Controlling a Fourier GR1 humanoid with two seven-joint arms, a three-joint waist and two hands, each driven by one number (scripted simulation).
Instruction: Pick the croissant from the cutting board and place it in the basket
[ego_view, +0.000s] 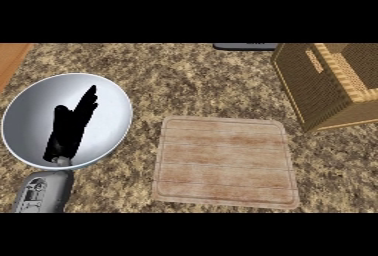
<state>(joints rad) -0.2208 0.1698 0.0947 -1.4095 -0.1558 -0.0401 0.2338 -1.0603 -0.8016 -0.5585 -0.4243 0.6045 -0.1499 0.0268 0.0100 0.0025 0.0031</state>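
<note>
A speckled brown granite counter (207, 85) spreads below me, with a pale wooden cutting board (225, 162) lying flat at its centre, a woven basket (325, 82) standing at the far right, and a shiny metal bowl (111, 112) at the left. My left hand (70, 127) is raised over that bowl, its fingers straight, together and pointing up, holding nothing, with my grey forearm (43, 192) below it at the lower edge. I cannot see the croissant anywhere, neither on the board's bare top nor in what shows of the basket, and my right hand is out of sight.
</note>
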